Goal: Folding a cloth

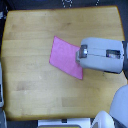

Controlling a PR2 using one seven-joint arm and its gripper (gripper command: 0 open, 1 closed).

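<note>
From above, the pink cloth (65, 57) lies flat on the wooden tabletop (30, 35), near its middle. My grey arm covers the cloth's right corner; my fingers (78, 55) are hidden, their state unclear. No writing is readable.

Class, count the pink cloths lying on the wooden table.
1. The flat pink fabric cloth lies near the middle of the wooden table; the grey gripper covers its edge at the exterior view's right.
</note>
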